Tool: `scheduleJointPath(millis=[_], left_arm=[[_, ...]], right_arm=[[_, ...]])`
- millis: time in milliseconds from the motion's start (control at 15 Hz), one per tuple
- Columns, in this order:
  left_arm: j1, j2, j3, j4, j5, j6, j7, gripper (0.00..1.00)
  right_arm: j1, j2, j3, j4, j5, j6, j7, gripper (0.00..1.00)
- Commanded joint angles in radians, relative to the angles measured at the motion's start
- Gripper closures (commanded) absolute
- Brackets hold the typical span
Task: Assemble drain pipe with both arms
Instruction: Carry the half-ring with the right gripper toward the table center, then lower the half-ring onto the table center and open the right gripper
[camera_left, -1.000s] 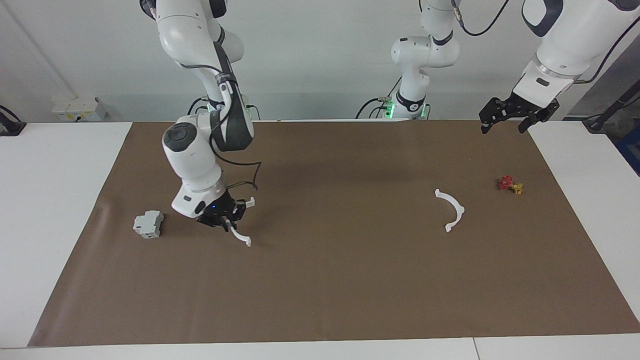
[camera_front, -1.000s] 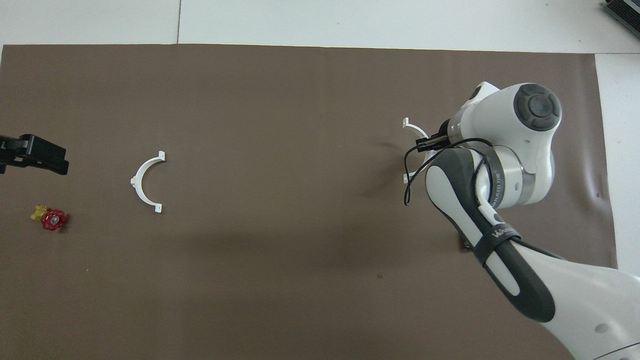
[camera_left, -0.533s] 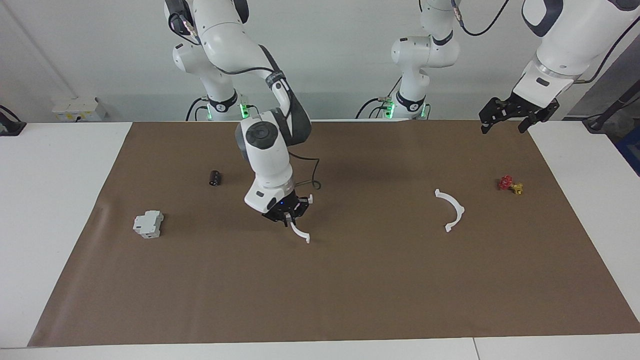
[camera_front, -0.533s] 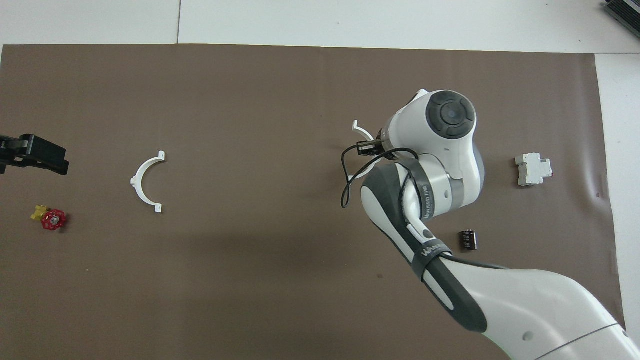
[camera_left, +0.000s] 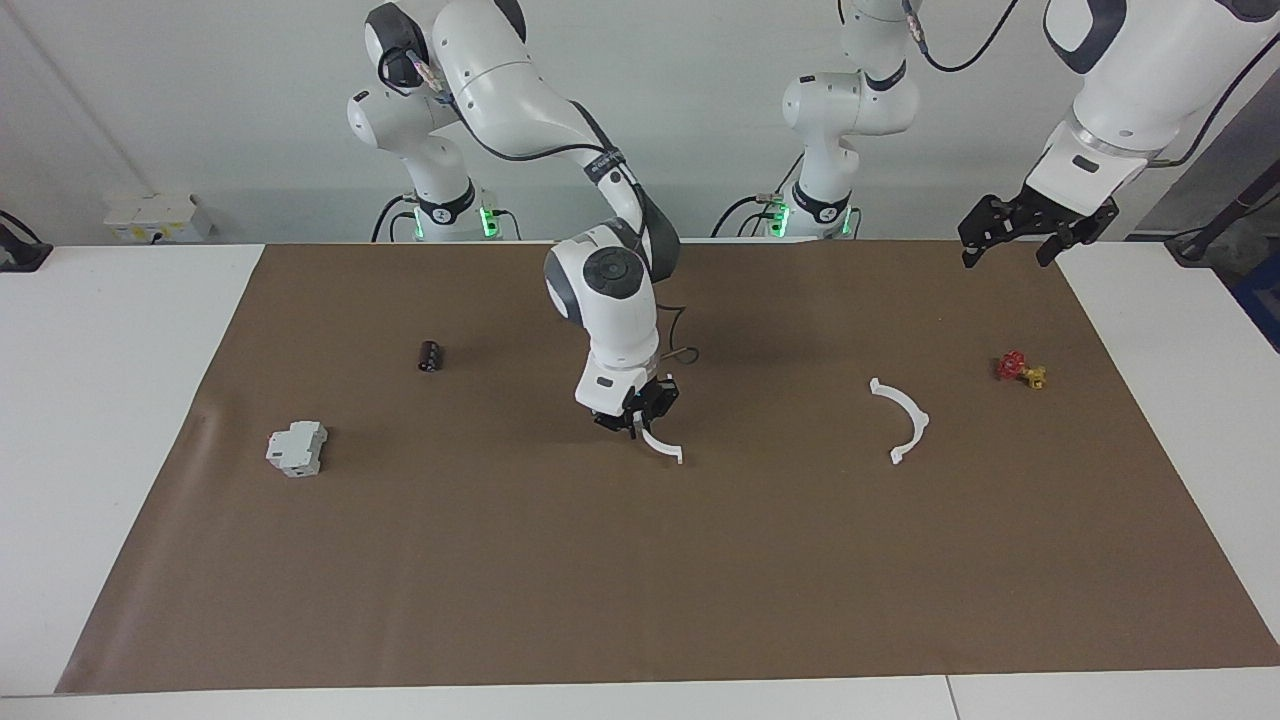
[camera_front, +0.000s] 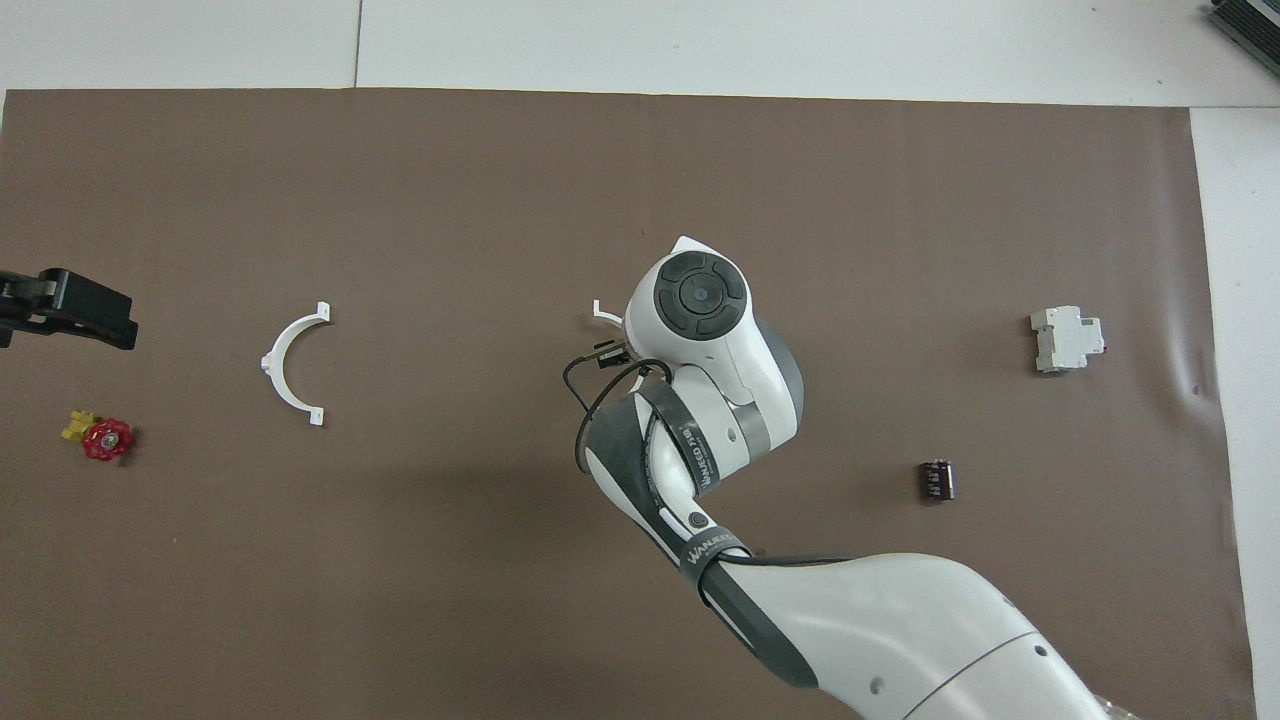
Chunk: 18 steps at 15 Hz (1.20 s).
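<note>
The right arm's black two-finger gripper (camera_left: 636, 412) sits at centre frame in the facing view, clamped on one thin white plastic half-circle arc (camera_left: 662, 448) that hangs from it just over the brown mat (camera_left: 640, 580). The other white plastic arc (camera_left: 902, 420) lies flat at right of centre. The left arm's black gripper (camera_left: 1020, 228) waits at upper right; it is open. This looks like the carry step; next, the arcs' end tabs need lining up.
</note>
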Motion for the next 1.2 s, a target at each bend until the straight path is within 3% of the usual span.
scheduleJointPath(millis=[0, 933, 1000, 1067, 1133], left_arm=[[-0.001, -0.027, 0.003, -0.032, -0.004, 0.003, -0.008, 0.0], [-0.003, -0.027, 0.003, -0.032, -0.004, 0.003, -0.008, 0.0], [-0.001, -0.027, 0.003, -0.032, -0.003, 0.003, -0.009, 0.0], [-0.003, -0.027, 0.003, -0.032, -0.004, 0.003, -0.009, 0.0], [-0.003, -0.027, 0.003, -0.032, -0.004, 0.003, -0.008, 0.0]], right_arm=[[0.001, 0.01, -0.002, -0.009, 0.001, 0.027, 0.009, 1.0], [0.024, -0.002, -0.004, -0.075, -0.058, 0.07, 0.078, 1.0], [0.024, -0.002, -0.002, -0.076, -0.058, 0.07, 0.083, 0.69], [0.029, -0.004, -0.004, -0.075, -0.058, 0.066, 0.089, 0.01], [0.035, -0.004, -0.004, -0.069, -0.058, 0.057, 0.092, 0.0]])
